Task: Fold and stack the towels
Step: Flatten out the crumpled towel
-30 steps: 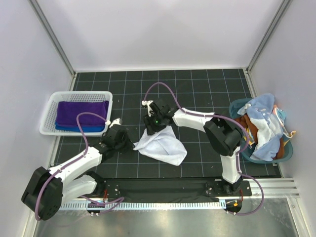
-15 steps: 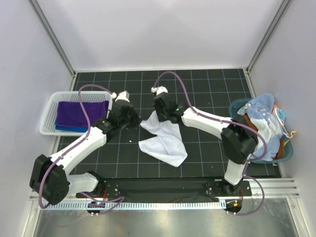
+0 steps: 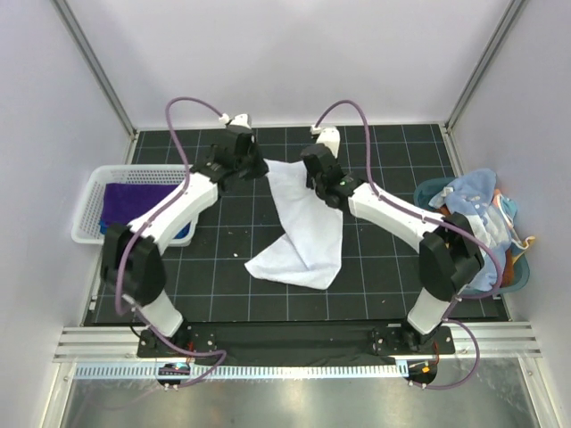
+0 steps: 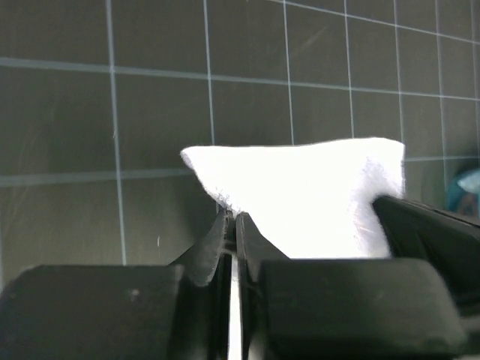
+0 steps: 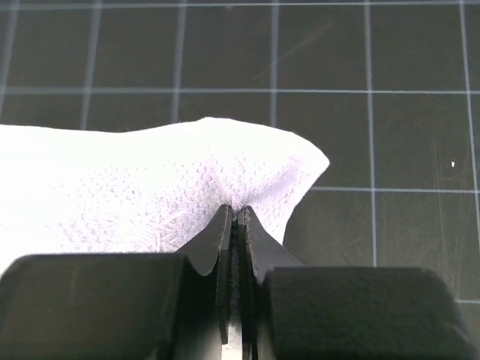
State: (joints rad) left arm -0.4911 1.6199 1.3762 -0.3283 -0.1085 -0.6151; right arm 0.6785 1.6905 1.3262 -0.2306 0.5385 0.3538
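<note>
The left gripper is clamped tight on one far corner of the white towel. In its wrist view the fingertips meet with only a thin fold of cloth between them. The right gripper pinches the other far corner the same way, its closed tips biting the towel's edge just below a small peak of fabric. The towel's far edge stretches between the two grippers, and the rest trails back from them toward the arm bases, with the near end lying rumpled on the black gridded mat. Well out to the left gripper's outer side sits the white basket with the purple towel folded inside. Well out to the right gripper's outer side stands a teal tub heaped with mixed cloths.
</note>
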